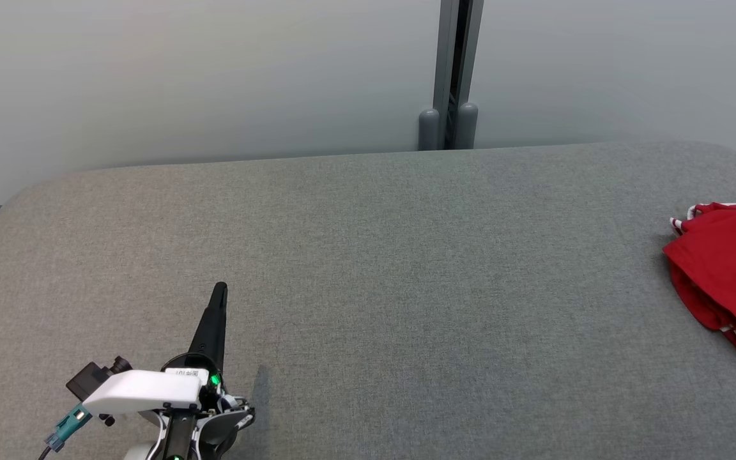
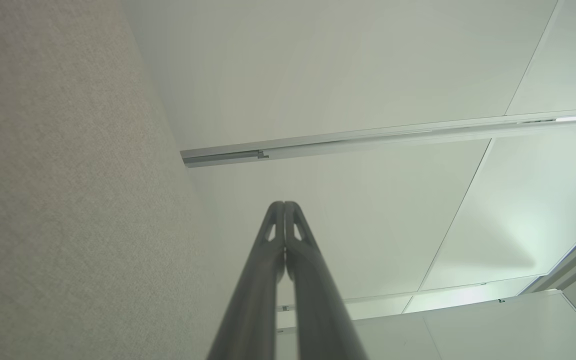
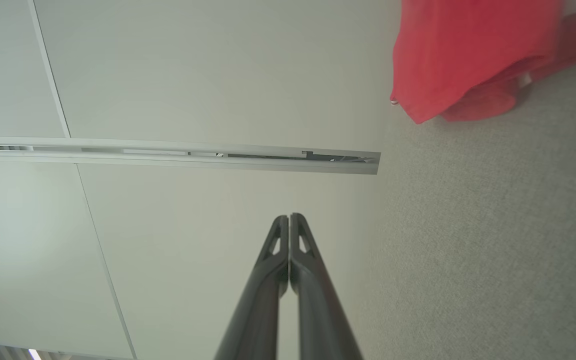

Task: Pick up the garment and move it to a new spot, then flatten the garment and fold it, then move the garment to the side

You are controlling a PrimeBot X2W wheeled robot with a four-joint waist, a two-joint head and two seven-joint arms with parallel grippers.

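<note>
1. Now, the red garment (image 1: 722,268) lies bunched at the 3 o'clock edge of the head view, on the table (image 1: 368,255), and the frame cuts off its far side.
2. Its visible part runs roughly from 11 o'clock down to 5 o'clock. A blunt corner points toward 9 o'clock, at the middle of the table. With part of it out of frame, its true long axis cannot be told.
3. Red-and-white striped trim (image 1: 681,221) shows at its 11 o'clock end, and more of it shows near the 5 o'clock end.
4. In the right wrist view the garment (image 3: 468,55) sits at 1 o'clock, well apart from the right gripper (image 3: 289,218). That gripper's two dark fingers are pressed together with nothing between them.
5. The left gripper (image 1: 220,291) is at 7 o'clock in the head view, pointing toward 12 o'clock. It is well apart from the garment.
6. The left wrist view shows this gripper's (image 2: 284,205) fingers meeting at the tips, closed on nothing.
7. The table is covered in grey woven fabric with rounded far corners.
8. Behind it, at 12 o'clock, stands a pale wall (image 1: 183,76), split by an upright grey post (image 1: 454,64).
</note>
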